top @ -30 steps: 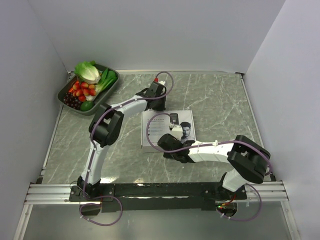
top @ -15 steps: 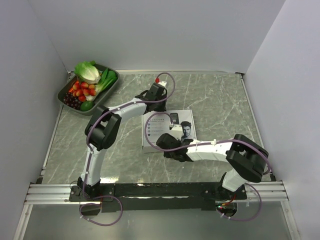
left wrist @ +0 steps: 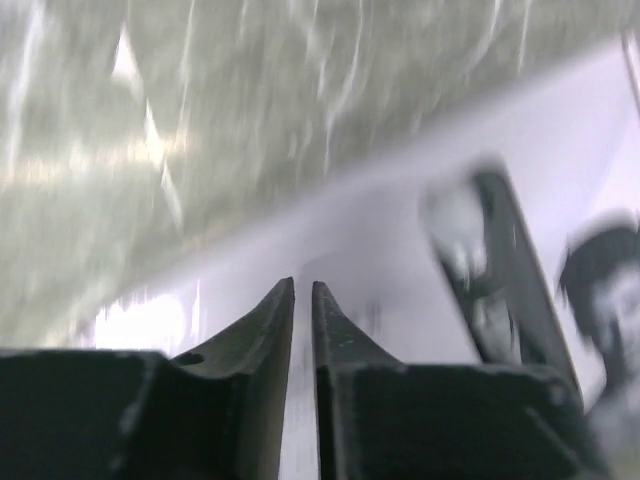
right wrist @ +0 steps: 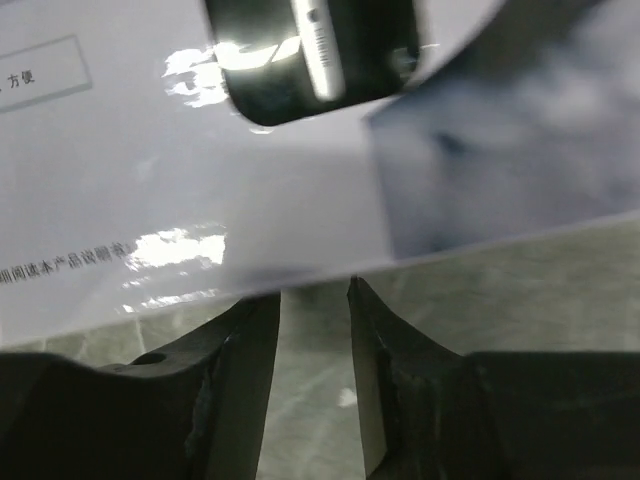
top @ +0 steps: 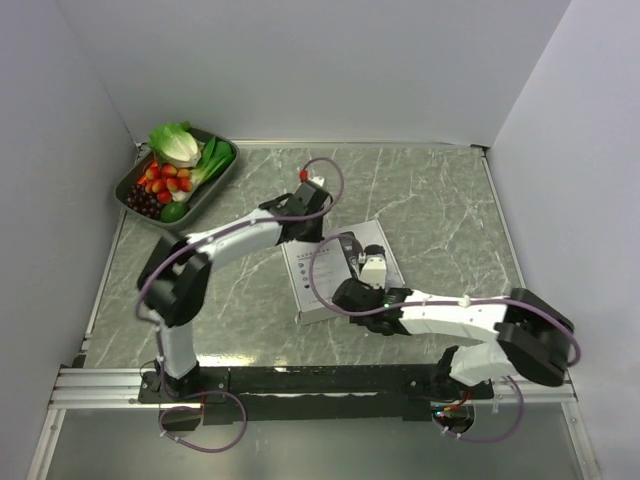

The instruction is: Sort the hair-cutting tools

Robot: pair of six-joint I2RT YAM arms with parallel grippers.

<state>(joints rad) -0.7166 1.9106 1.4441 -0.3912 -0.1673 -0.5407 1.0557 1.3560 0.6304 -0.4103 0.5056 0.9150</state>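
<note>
Although both arms work at the box (top: 322,288), the hair-cutting tools themselves are not in sight in any view; whether they sit inside the box cannot be told.

Box: white, lying on the marbled surface (top: 440,210) near its middle, skewed to the surface edges. Its upper face bears a printed clipper (left wrist: 500,270) and a man's face.

Left gripper (left wrist: 303,287): poised over the box top, beside the printed clipper. Its jaws are drawn to a narrow slit with nothing between them. Contact with the box cannot be confirmed, the wrist view being blurred.

Right gripper (right wrist: 312,293): at an edge of the box, fingertips level with that edge, bare surface showing through the gap. Its jaws are moderately parted and grip nothing.

Arms, from above: the right forearm lies across the near right of the surface, its wrist overlapping the near part of the box. The left arm stretches from its base to the far side of the box.

Tray (top: 213,188) of vegetables and fruit: far left corner of the surface, well apart from the box and both grippers.
</note>
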